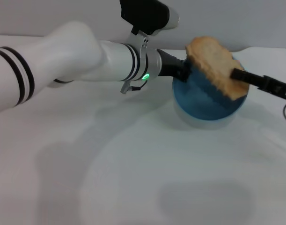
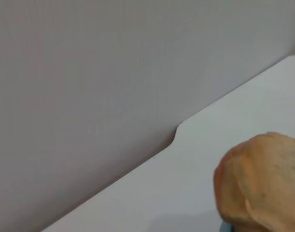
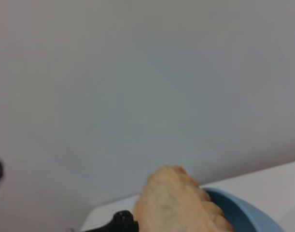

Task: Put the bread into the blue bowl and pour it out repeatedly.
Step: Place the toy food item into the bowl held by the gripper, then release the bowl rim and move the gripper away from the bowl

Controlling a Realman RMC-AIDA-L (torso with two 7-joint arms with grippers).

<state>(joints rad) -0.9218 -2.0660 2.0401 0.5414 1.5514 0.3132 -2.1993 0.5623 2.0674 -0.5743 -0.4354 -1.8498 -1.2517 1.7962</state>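
Holding bowl [image 1: 206, 101] upright, left fingers [image 1: 184, 71] clamped on its rim, right fingers [image 1: 238, 76] pinching bread [image 1: 216, 65]; release bread gently inside.

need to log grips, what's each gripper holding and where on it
Left gripper holds the blue bowl by its rim; right gripper holds the bread at its end.
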